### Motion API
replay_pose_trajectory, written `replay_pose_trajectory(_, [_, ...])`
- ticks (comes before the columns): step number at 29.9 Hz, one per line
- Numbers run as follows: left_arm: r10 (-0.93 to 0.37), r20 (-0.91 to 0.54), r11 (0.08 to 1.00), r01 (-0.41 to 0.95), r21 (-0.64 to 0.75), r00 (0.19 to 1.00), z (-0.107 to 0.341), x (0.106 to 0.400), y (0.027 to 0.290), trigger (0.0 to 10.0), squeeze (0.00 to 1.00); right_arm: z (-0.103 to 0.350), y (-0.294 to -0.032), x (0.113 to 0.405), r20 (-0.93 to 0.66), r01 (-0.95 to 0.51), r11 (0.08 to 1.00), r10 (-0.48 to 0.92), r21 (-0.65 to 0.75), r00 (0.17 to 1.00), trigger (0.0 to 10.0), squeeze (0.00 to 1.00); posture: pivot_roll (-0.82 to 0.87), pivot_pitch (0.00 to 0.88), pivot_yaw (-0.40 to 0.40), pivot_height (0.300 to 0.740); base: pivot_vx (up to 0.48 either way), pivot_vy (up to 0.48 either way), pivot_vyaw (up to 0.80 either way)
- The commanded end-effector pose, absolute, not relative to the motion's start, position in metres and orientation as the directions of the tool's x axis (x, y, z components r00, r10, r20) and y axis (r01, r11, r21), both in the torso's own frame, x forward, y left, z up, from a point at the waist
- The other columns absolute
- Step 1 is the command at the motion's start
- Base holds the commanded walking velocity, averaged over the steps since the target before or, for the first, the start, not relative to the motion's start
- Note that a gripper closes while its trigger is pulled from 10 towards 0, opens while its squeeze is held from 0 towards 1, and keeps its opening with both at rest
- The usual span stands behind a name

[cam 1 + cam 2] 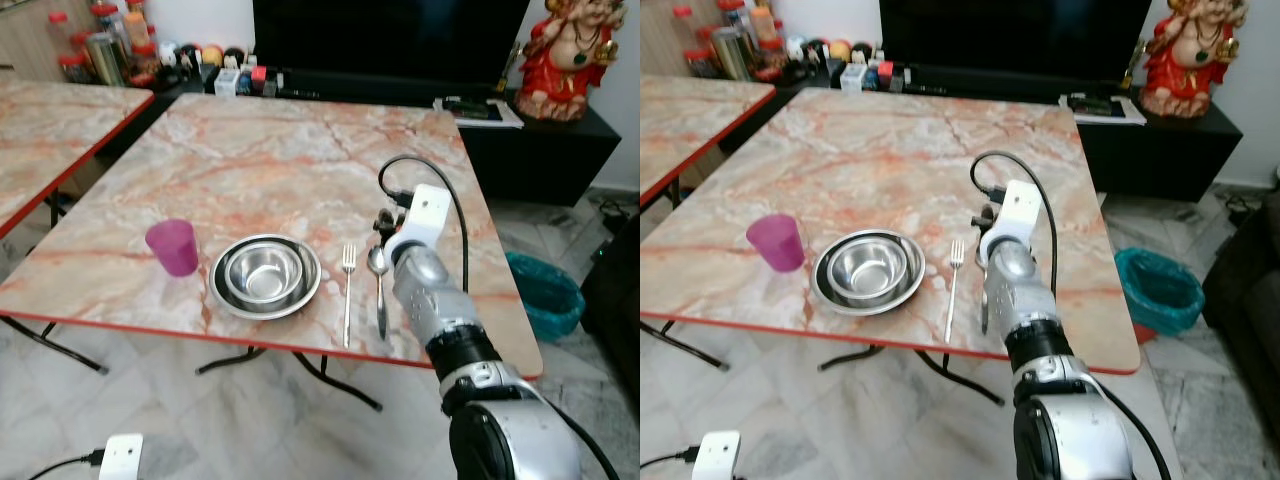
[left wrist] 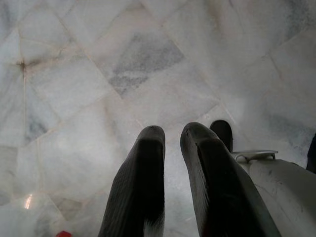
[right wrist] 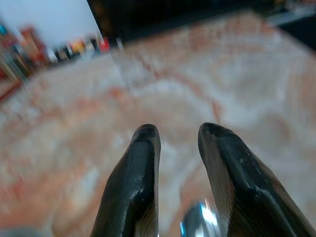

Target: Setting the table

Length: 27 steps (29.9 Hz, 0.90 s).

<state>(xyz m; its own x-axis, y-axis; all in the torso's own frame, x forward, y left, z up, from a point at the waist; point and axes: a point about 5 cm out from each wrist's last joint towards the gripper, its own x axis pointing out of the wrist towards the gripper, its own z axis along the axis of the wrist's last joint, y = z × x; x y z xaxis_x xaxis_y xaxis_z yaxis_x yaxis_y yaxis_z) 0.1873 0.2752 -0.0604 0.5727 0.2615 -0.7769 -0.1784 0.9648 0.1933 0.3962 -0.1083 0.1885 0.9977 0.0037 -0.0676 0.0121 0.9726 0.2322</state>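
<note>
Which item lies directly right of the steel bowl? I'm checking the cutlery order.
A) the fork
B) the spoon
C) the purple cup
A: the fork lies just right of the steel bowl, with the spoon beyond it and the purple cup on the bowl's left.

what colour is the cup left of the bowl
The cup is purple-pink, clearest in the left eye view, standing left of the steel bowl.

Red statue [image 1: 573, 55] on cabinet, teal bin [image 1: 545, 293] below
</note>
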Motion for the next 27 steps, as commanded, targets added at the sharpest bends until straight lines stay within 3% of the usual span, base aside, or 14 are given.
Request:
replay_pose_trajectory(1, [0.264, -0.787, 0.964, -0.179, 0.196, 0.558, -0.063, 0.182, 0.275, 10.0, 0.00, 0.206, -0.123, 0.393, 0.023, 0.035, 0.977, -0.041, 0.210, 0.999, 10.0, 0.00, 0.02, 0.088, -0.038, 0.740, 0.000, 0.000, 0.00])
replay_pose_trajectory(6, [0.264, -0.785, 0.964, -0.178, 0.197, 0.561, -0.063, 0.183, 0.275, 10.0, 0.00, 0.222, -0.161, 0.381, 0.142, 0.119, 0.978, -0.144, 0.171, 0.979, 10.0, 0.00, 0.01, 0.090, -0.040, 0.740, 0.000, 0.000, 0.00])
replay_pose_trajectory(8, [0.264, -0.783, 0.964, -0.178, 0.197, 0.563, -0.063, 0.184, 0.274, 10.0, 0.00, 0.219, -0.208, 0.364, 0.183, 0.249, 0.963, -0.264, 0.102, 0.947, 10.0, 0.00, 0.00, 0.088, -0.043, 0.740, 0.000, 0.000, 0.00])
replay_pose_trajectory(12, [0.262, -0.783, 0.965, -0.176, 0.196, 0.564, -0.063, 0.184, 0.274, 10.0, 0.00, 0.210, -0.239, 0.353, 0.168, 0.356, 0.934, -0.355, 0.023, 0.920, 10.0, 0.00, -0.01, 0.085, -0.044, 0.740, 0.000, 0.000, 0.00])
replay_pose_trajectory(13, [0.259, -0.783, 0.965, -0.173, 0.195, 0.565, -0.063, 0.184, 0.274, 10.0, 0.00, 0.199, -0.272, 0.338, 0.137, 0.475, 0.880, -0.469, -0.009, 0.872, 10.0, 0.00, -0.01, 0.080, -0.046, 0.740, 0.000, 0.000, 0.00])
replay_pose_trajectory(14, [0.259, -0.783, 0.965, -0.173, 0.195, 0.565, -0.063, 0.184, 0.274, 10.0, 0.00, 0.199, -0.272, 0.338, 0.137, 0.475, 0.880, -0.469, -0.009, 0.872, 10.0, 0.00, -0.01, 0.080, -0.046, 0.740, 0.000, 0.000, 0.00])
replay_pose_trajectory(19, [0.253, -0.786, 0.967, -0.163, 0.195, 0.564, -0.063, 0.183, 0.274, 10.0, 0.00, 0.167, -0.335, 0.295, 0.030, 0.705, 0.699, -0.707, -0.118, 0.707, 10.0, 0.00, -0.02, 0.073, -0.043, 0.740, 0.000, 0.000, 0.00])
replay_pose_trajectory(24, [0.252, -0.787, 0.968, -0.158, 0.196, 0.564, -0.063, 0.183, 0.274, 10.0, 0.00, 0.152, -0.351, 0.279, -0.003, 0.768, 0.628, -0.775, -0.129, 0.633, 10.0, 0.00, -0.02, 0.071, -0.042, 0.740, 0.000, 0.000, 0.00])
replay_pose_trajectory(26, [0.250, -0.787, 0.968, -0.155, 0.197, 0.564, -0.063, 0.183, 0.274, 10.0, 0.00, 0.126, -0.369, 0.257, -0.085, 0.829, 0.526, -0.850, -0.190, 0.520, 10.0, 0.00, -0.02, 0.069, -0.041, 0.740, 0.000, 0.000, 0.00])
replay_pose_trajectory(27, [0.250, -0.787, 0.968, -0.155, 0.197, 0.564, -0.063, 0.183, 0.274, 10.0, 0.00, 0.126, -0.369, 0.257, -0.085, 0.829, 0.526, -0.850, -0.190, 0.520, 10.0, 0.00, -0.02, 0.069, -0.041, 0.740, 0.000, 0.000, 0.00])
